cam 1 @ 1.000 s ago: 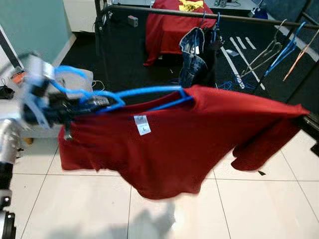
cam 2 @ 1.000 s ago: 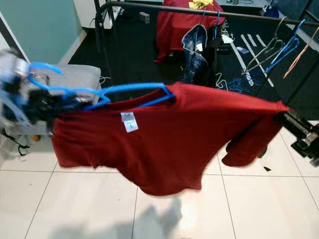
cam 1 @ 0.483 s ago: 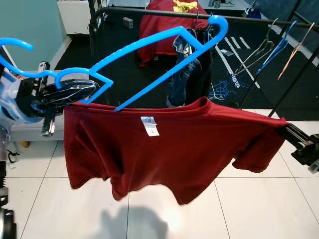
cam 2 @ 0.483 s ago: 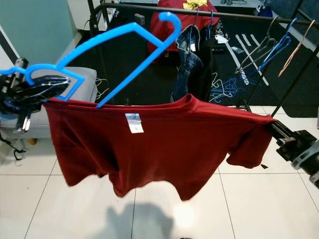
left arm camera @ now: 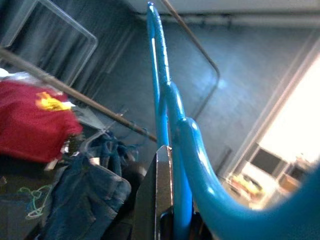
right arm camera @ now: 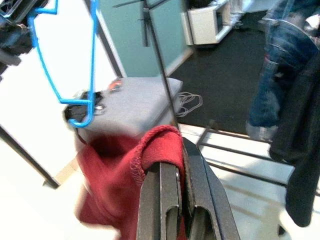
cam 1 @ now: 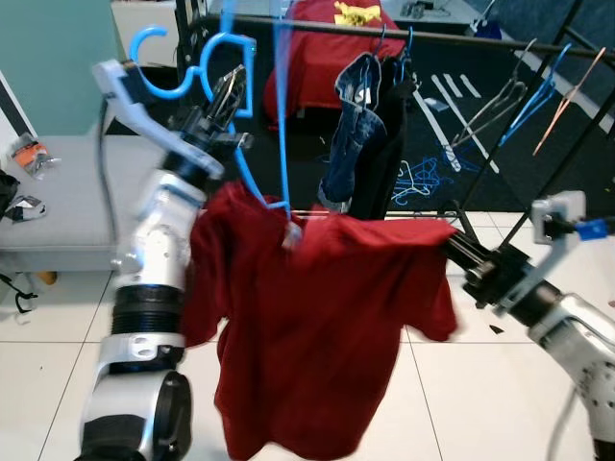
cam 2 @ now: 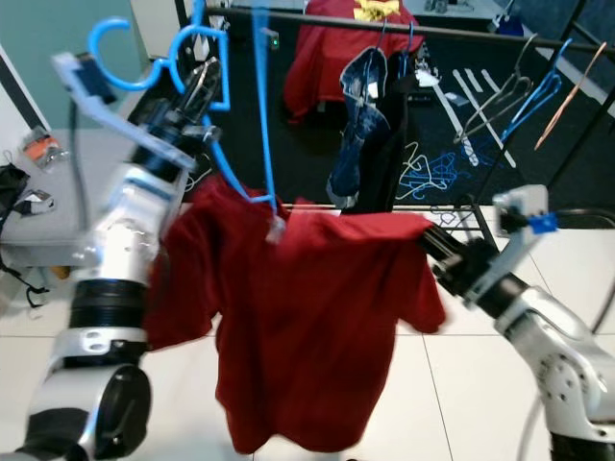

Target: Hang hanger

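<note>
blue plastic hanger stands nearly upright in front of the dark clothes rail, raised high on the robot's left, its lower corner caught in the collar of the red t-shirt. the left gripper clamps the hanger near its hook end, fingers closed on the plastic. the right gripper pinches a fold of the shirt's far shoulder, stretching the cloth sideways while the rest droops toward the white tiled floor. behind them, jeans hang on the rail, with spare hangers further right and a red cloth with a yellow print draped behind the rail. a grey bench sits by the left arm.
</note>
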